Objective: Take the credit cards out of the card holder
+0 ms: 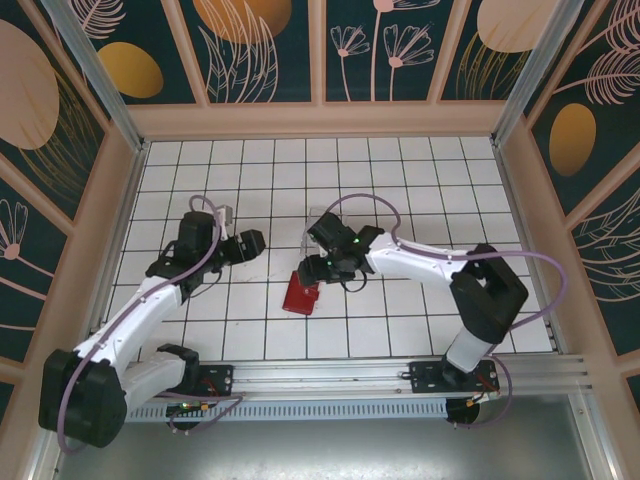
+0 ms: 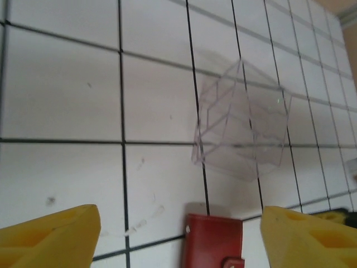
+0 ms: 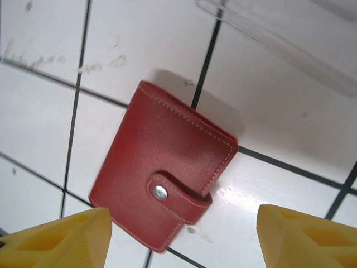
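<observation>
The left gripper (image 1: 255,244) hangs over the white table (image 1: 400,180) with its jaws wide apart, holding nothing. To its right lies a clear box (image 2: 240,128). The red wallet (image 3: 162,184) lies flat on the table near the box (its tab is snapped down). The right gripper (image 1: 308,273) hovers just above the wallet, jaws wide too, holding nothing.

Left hand (image 2: 178,231) and right hand (image 3: 181,234), both agape.
</observation>
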Tool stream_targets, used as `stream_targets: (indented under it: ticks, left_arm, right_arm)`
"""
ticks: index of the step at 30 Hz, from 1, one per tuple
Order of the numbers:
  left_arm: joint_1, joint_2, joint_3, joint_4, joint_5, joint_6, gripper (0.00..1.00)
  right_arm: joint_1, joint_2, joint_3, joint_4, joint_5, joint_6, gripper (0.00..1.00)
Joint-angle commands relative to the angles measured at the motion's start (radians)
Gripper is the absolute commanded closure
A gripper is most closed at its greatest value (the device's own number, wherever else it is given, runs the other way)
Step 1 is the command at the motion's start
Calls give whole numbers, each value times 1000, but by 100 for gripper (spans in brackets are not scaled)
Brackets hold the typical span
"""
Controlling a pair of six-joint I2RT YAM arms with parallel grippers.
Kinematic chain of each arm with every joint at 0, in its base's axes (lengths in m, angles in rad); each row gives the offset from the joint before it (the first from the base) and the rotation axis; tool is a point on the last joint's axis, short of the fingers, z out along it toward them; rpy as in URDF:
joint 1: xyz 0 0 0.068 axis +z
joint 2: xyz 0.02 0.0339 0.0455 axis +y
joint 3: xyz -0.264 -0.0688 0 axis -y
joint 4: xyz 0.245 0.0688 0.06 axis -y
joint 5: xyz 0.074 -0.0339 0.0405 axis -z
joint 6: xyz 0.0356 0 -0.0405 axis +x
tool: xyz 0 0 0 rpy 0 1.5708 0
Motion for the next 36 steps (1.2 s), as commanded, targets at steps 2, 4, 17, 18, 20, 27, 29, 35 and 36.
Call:
stream_targets:
  ticks: [2,4,17,18,20,27,29,35,36]
  left_arm:
    - [-126,86,-4,33,30,-110,30]
    - [-186,141,1,59,41,-143,34]
    - [-260,279,-13,87,85,-169,55]
    - [-260,290,-7,87,87,-164,55]
    - [-261,316,2,81,84,-159,57]
    - [-261,410,40,59,54,-99,59]
    - [-261,428,63,35,31,-82,58]
    - [-261,448,77,42,43,-66,58]
    - [-261,450,83,39,48,-61,59]
  right_arm:
    - [-12,-39,-48,33,-17,-280,32]
    - [-17,-51,-69,54,-26,-338,32]
    - [-27,-117,-194,221,-90,-534,40]
    - [-27,-125,-204,230,-91,-556,40]
    - [-21,-143,-229,252,-99,-616,40]
    - [20,-175,-263,290,-81,-771,42]
    - [25,-169,-266,291,-79,-780,42]
    - [42,-152,-270,287,-66,-799,44]
    - [42,-149,-268,287,-61,-803,45]
